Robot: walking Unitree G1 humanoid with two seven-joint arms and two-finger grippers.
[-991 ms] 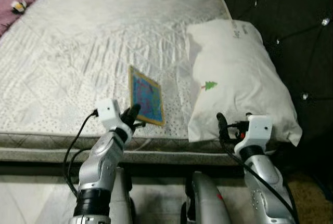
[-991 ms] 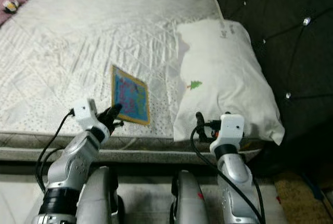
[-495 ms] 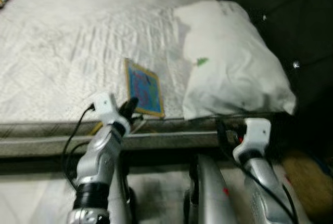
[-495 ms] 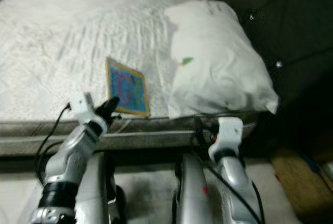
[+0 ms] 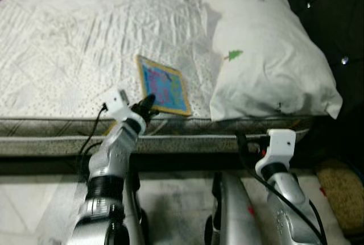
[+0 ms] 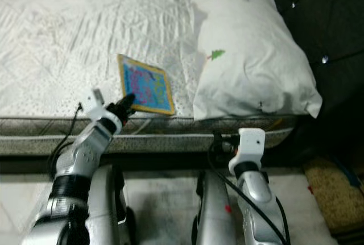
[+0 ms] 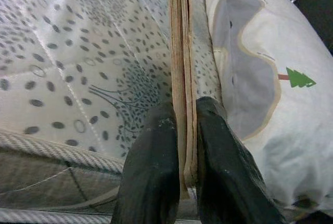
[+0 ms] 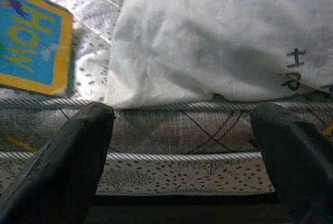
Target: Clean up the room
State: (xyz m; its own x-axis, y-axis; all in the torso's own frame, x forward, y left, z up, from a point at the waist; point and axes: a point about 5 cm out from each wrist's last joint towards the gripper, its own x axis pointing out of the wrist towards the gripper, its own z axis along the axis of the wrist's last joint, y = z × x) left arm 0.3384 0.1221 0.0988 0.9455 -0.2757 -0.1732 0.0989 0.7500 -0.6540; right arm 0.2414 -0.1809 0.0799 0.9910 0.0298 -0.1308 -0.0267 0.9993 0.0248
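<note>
Left gripper (image 7: 182, 146) pinches the near edge of the book (image 5: 164, 84), fingers narrow on either face; book is held upright at the mattress's front edge, just beside the pillow (image 5: 267, 52). Right gripper (image 8: 182, 151) is spread wide, holding nothing, low before the mattress side. Step in hand: securing the book. Next move probably calls for lifting it off.

The book (image 5: 162, 84) is held upright at the mattress's front edge, just left of the pillow (image 5: 267, 57), perhaps touching it.
</note>
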